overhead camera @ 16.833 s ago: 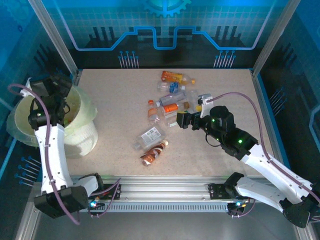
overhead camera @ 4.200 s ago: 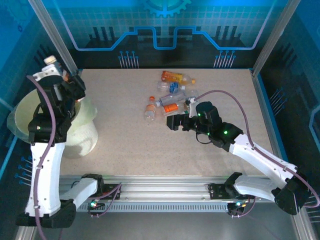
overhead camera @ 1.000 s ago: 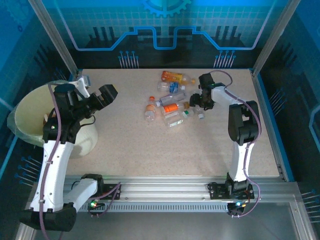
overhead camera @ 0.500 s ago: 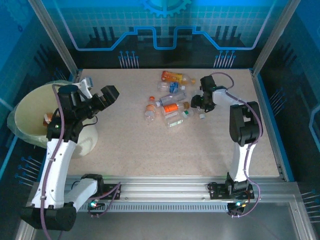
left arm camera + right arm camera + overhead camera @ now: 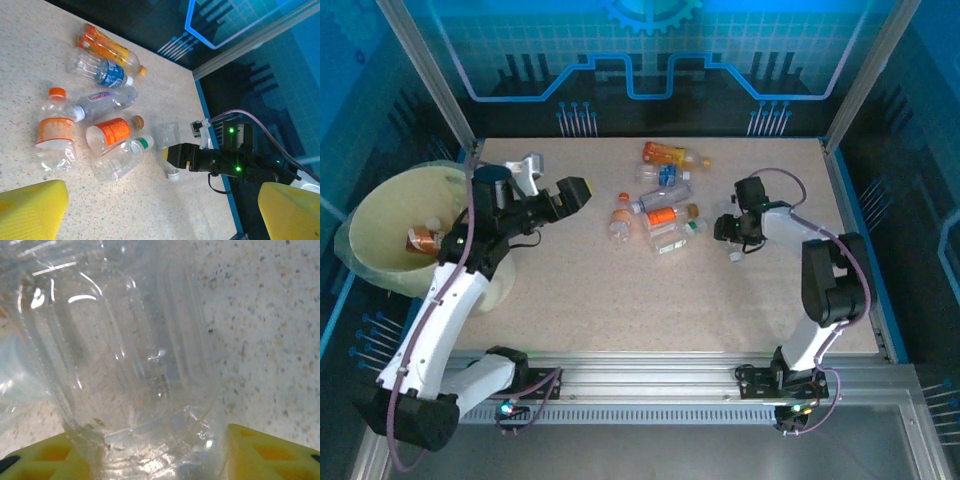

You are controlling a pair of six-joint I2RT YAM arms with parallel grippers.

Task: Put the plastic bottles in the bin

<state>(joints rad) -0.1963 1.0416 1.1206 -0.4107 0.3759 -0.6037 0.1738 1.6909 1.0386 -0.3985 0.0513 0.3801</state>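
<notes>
Bin (image 5: 390, 210): at the table's (image 5: 620, 300) left edge, with one orange-labelled bottle (image 5: 420, 240) lying inside.
Bottles (image 5: 660, 200): a loose cluster lying on the far middle of the table, with orange and blue labels and a green cap.
Left gripper (image 5: 570, 192): above the table between bin and cluster, fingers (image 5: 30, 210) spread wide, holding nothing.
Right gripper (image 5: 733, 228): low, right of the cluster, fingers (image 5: 260, 450) either side of a clear bottle (image 5: 135, 355); whether they press it, I cannot tell.

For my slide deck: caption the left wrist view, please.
Plastic bottles scattered on a speckled table, the right tool straddling a clear bottle.
</notes>
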